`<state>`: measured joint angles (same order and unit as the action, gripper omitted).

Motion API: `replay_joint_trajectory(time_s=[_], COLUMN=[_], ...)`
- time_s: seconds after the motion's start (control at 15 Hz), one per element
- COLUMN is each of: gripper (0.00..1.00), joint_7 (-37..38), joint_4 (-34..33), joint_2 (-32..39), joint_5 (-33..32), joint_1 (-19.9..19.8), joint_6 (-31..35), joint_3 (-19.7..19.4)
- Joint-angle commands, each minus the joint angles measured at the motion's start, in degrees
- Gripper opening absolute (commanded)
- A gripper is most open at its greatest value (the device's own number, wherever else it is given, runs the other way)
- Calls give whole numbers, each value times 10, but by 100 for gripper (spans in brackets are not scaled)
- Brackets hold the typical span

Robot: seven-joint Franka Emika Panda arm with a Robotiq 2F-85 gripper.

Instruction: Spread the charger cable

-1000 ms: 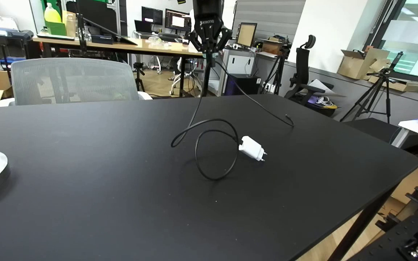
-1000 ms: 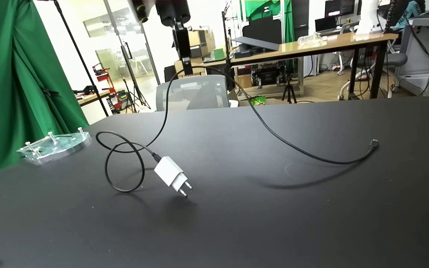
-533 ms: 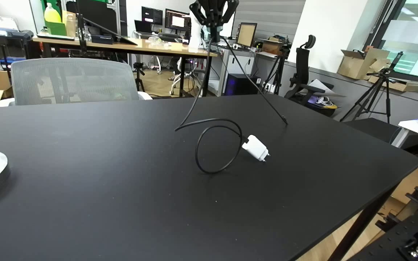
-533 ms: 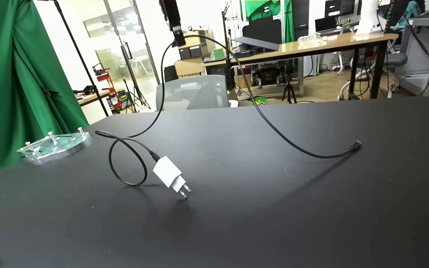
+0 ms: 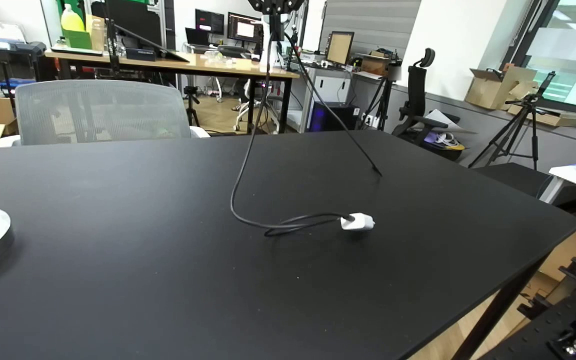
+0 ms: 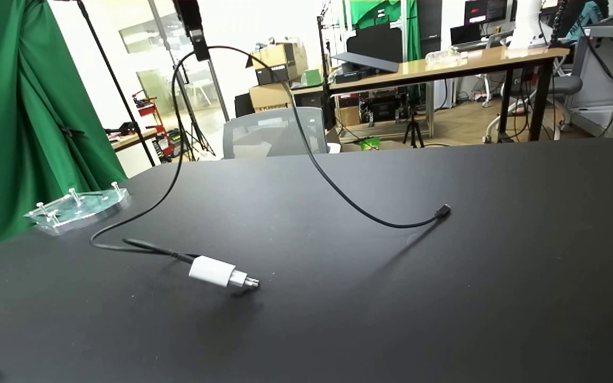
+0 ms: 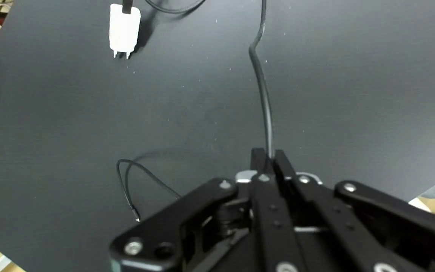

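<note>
Wrist view: jaws partly hide the cable (image 7: 261, 87).

"Where was the gripper (image 5: 275, 37)?"

"In an exterior view it hung cut off by the top edge, fingers together, a strand of the black charger cable (image 5: 232, 201) falling from either side."

"And the ends?"

"The left strand curved down to the black table (image 5: 168, 280) and ran through a narrow loop into the white plug block (image 5: 357, 222). The right slanted to a dark tip; whether that touched down, I couldn't tell."

"A grey mesh chair (image 5: 103, 112) stood beyond the far edge, too."
</note>
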<state>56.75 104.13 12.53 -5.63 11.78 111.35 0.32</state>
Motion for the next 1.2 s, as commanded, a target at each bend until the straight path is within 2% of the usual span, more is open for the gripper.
replay_joint_trajectory(time_s=[0.0, 0.27, 0.4, 0.93, 1.13], gripper=[2, 2, 2, 2, 2], joint_7=[-37, -99, -105, -109, -123], joint_4=[66, 124, 148, 199, 209], joint_2=[-45, -63, -64, -19, 8], joint_5=[42, 71, 65, 37, 24], joint_1=[-14, -15, -16, -61, -63], joint_6=[5, -7, 4, 88, 108], joint_3=[23, 38, 38, 2, -3])
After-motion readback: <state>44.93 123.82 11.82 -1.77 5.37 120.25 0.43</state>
